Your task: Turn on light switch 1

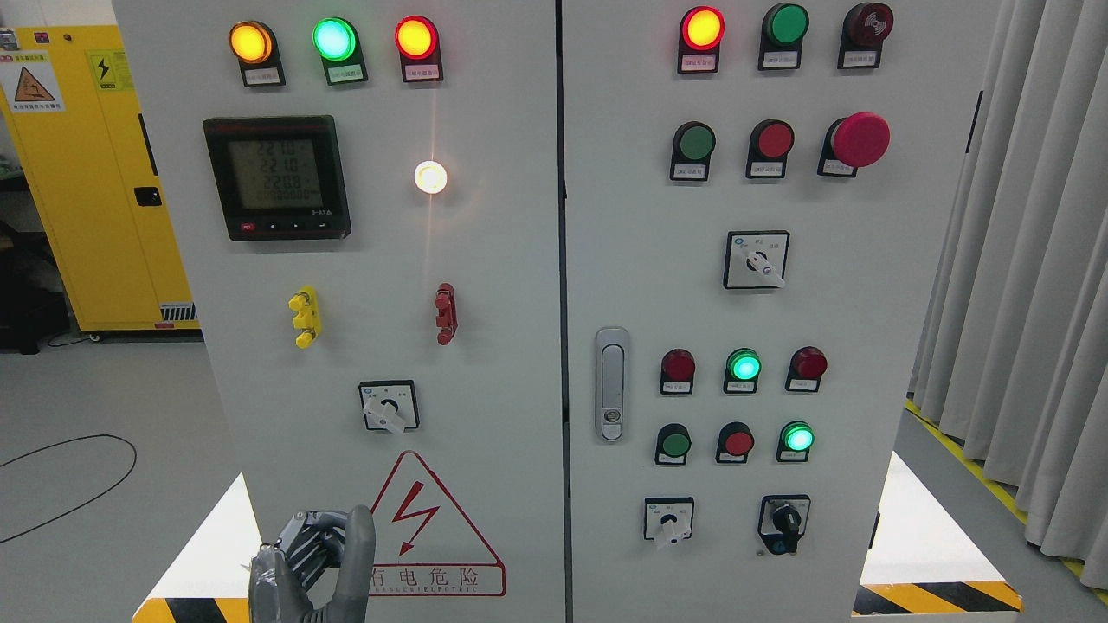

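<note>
Only the left hand (312, 567) shows, low on the frame just left of the red warning triangle (433, 528). It is grey, with dark segmented fingers (305, 538) of metallic links, a smooth rounded thumb, and a paler grey palm cover.

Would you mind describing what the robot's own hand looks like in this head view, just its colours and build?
Only the left hand shows, at the bottom edge in front of the cabinet. It is grey and metallic-looking, with segmented, jointed fingers in darker grey and a smooth, lighter grey thumb. No markings, cables or sleeve are visible; the arm itself is out of frame.
</note>
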Action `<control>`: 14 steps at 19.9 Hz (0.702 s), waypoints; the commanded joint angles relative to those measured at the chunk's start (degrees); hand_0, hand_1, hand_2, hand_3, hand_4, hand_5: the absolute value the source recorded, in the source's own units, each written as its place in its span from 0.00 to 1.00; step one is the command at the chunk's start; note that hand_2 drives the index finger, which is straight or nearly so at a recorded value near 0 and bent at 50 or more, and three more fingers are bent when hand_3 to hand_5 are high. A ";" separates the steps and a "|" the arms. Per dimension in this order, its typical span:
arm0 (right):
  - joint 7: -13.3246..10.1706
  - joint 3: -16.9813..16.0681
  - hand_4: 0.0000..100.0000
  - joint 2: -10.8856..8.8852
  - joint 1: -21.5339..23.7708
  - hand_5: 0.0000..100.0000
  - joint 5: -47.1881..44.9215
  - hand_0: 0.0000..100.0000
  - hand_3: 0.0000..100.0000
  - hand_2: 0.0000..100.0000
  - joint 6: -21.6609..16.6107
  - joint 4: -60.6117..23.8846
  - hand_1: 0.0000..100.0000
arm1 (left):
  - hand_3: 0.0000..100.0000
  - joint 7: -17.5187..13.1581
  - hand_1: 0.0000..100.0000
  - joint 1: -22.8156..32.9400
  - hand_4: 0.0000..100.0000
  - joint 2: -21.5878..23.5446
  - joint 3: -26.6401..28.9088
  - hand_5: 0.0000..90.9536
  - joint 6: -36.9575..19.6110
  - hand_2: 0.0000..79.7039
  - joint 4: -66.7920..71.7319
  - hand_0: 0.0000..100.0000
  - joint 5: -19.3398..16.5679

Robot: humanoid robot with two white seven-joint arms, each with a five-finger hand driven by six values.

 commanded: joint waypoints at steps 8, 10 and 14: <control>0.00 0.00 0.00 0.00 0.00 0.00 0.02 0.00 0.00 0.04 0.02 0.00 0.50 | 1.00 -12.69 0.34 16.58 0.94 5.00 19.79 0.94 -14.95 0.82 15.73 0.25 12.56; 0.00 0.00 0.00 0.00 0.00 0.00 -0.07 0.00 0.00 0.04 0.02 0.00 0.50 | 1.00 -14.45 0.33 16.76 0.94 5.18 20.32 0.93 -16.09 0.79 21.80 0.25 12.65; 0.00 0.00 0.00 0.00 0.00 0.00 -0.07 0.00 0.00 0.04 0.02 0.00 0.50 | 0.95 -17.17 0.31 18.34 0.92 6.05 20.58 0.86 -22.23 0.66 35.06 0.25 14.05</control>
